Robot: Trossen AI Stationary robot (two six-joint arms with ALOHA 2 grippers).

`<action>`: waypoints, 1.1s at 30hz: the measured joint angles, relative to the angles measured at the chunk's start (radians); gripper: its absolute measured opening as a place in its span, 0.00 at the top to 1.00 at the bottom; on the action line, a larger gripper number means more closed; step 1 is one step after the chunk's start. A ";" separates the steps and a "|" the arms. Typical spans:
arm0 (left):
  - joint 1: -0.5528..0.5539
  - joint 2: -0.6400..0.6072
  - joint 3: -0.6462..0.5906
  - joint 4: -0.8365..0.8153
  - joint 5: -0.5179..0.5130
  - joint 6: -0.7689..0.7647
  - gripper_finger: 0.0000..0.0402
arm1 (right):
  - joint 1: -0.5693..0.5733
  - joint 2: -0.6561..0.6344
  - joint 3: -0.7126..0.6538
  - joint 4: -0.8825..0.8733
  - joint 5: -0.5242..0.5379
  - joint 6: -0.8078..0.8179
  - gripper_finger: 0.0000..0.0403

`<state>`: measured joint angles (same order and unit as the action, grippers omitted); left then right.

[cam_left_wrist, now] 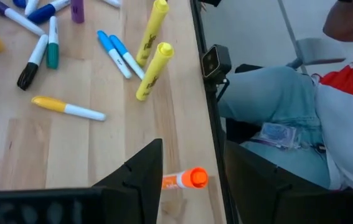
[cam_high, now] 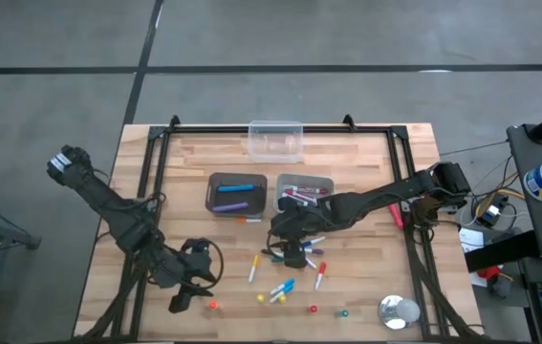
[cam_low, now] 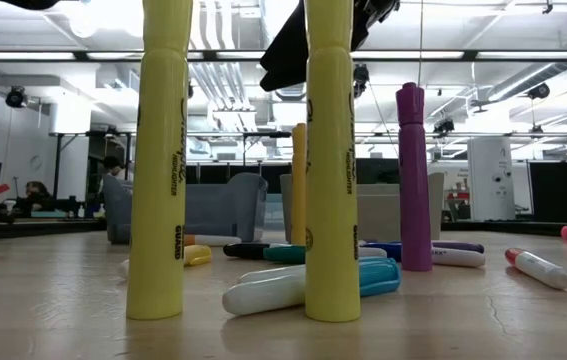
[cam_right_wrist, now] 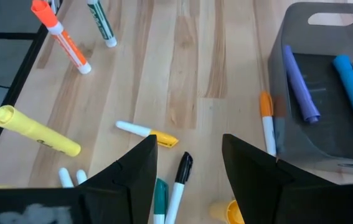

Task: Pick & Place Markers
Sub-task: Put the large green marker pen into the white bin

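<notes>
Several markers (cam_high: pixel 285 272) lie scattered on the wooden table's near middle. In the low view, two yellow ones (cam_low: pixel 330 160) and a purple one (cam_low: pixel 413 180) stand upright on their ends. My left gripper (cam_left_wrist: pixel 192 149) hangs open at the near left, above an orange-capped marker (cam_left_wrist: pixel 185 179) that stands upright by the table's near edge. That gripper also shows in the high view (cam_high: pixel 183 296). My right gripper (cam_right_wrist: pixel 188 142) hangs open over a black marker (cam_right_wrist: pixel 182 168) and a teal one (cam_right_wrist: pixel 160 196), and appears from above too (cam_high: pixel 292 250). Neither gripper holds anything.
Two grey trays stand behind the markers, the left tray (cam_high: pixel 215 196) with a blue and a purple marker, the right tray (cam_high: pixel 326 182) with reddish ones. A clear box (cam_high: pixel 275 140) sits at the far edge, a silver tape roll (cam_high: pixel 398 311) near right. A seated person (cam_left_wrist: pixel 301 106) is beyond the near edge.
</notes>
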<state>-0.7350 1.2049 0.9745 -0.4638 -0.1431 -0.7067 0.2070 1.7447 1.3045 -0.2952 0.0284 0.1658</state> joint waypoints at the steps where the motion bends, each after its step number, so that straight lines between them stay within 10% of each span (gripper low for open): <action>1: -0.005 0.000 0.000 0.000 -0.001 0.001 0.60 | 0.000 0.000 0.000 0.004 0.000 0.000 0.56; 33: -0.139 -0.012 -0.026 -0.200 -0.011 -0.144 0.60 | 0.000 -0.001 0.000 0.075 -0.002 -0.003 0.56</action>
<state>-0.8745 1.1933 0.9482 -0.6642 -0.1537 -0.8503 0.2073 1.7439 1.3045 -0.2197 0.0263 0.1631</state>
